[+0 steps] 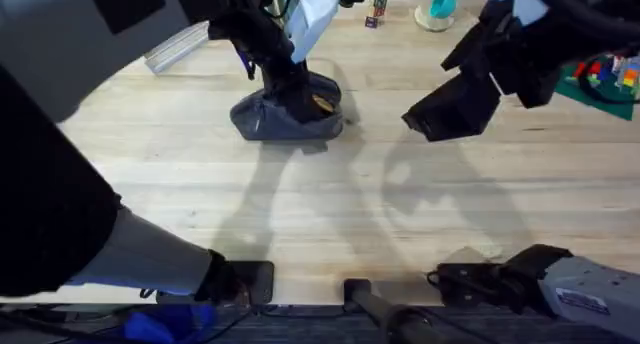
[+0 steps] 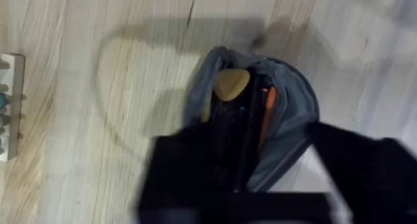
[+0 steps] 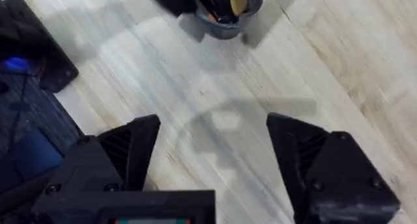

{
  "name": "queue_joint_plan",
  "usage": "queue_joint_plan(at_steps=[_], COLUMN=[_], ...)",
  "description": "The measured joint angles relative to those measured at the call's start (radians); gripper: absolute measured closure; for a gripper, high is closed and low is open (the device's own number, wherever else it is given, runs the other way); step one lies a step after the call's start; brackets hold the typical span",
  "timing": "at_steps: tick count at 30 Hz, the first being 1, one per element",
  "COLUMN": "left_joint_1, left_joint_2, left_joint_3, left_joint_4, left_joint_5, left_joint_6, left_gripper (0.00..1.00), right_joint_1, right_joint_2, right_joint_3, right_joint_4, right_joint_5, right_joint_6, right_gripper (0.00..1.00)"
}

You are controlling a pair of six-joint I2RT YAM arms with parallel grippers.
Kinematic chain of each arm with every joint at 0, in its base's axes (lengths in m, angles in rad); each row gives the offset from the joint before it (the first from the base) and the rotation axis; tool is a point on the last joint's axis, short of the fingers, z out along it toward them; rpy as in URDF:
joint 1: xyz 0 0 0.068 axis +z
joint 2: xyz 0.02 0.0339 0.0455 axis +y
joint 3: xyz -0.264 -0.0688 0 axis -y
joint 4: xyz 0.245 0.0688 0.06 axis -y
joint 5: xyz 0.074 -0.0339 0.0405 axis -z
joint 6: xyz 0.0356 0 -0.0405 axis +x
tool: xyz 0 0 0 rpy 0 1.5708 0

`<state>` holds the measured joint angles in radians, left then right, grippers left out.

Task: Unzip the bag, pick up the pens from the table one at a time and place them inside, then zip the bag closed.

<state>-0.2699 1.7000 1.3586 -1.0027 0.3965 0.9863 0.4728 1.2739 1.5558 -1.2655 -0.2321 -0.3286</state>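
We see the bag (image 1: pixel 285 114) on the table, unzipped — our left hand (image 1: pixel 300 99) dips into it, grip unreadable. Our right hand (image 3: pixel 215 159) hovers spread, holding nothing.

The bag (image 1: pixel 285 116) is a dusty grey-blue, and in its open mouth show a tan-yellow patch, a streak of orange and dark, near-black contents. Under it the table (image 1: pixel 330 204) is pale blond wood with fine brown grain lines and faint grey shadows. Both the left gripper (image 2: pixel 260 185) and the right gripper (image 3: pixel 212 162) are matt black.
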Motion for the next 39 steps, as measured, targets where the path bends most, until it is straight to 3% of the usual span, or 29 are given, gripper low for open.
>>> queue_joint_plan(at_steps=[1, 2, 16, 28, 39], left_joint_1=[0.000, 0.000, 0.000, 0.000, 0.000], left_joint_2=[0.000, 0.000, 0.000, 0.000, 0.000], left_joint_3=[0.000, 0.000, 0.005, 0.248, 0.341], left_joint_4=[0.001, 0.001, 0.000, -0.145, -0.193], left_joint_5=[0.000, 0.000, 0.000, -0.005, -0.144], left_joint_6=[-0.001, -0.004, -0.014, -0.170, -0.397], left_gripper=[0.065, 0.023, 0.007, 0.006, 0.006], right_joint_1=[0.000, 0.000, 0.000, 0.000, 0.000], right_joint_2=[0.000, 0.000, 0.000, 0.000, 0.000], right_joint_3=[0.000, 0.000, 0.000, 0.000, 0.000], right_joint_4=[0.000, 0.000, 0.000, 0.000, 0.000], right_joint_5=[0.000, 0.000, 0.000, 0.000, 0.000], right_joint_6=[0.000, 0.000, 0.000, 0.000, 0.000], right_gripper=[0.006, 0.006, 0.005, 0.005, 0.005])
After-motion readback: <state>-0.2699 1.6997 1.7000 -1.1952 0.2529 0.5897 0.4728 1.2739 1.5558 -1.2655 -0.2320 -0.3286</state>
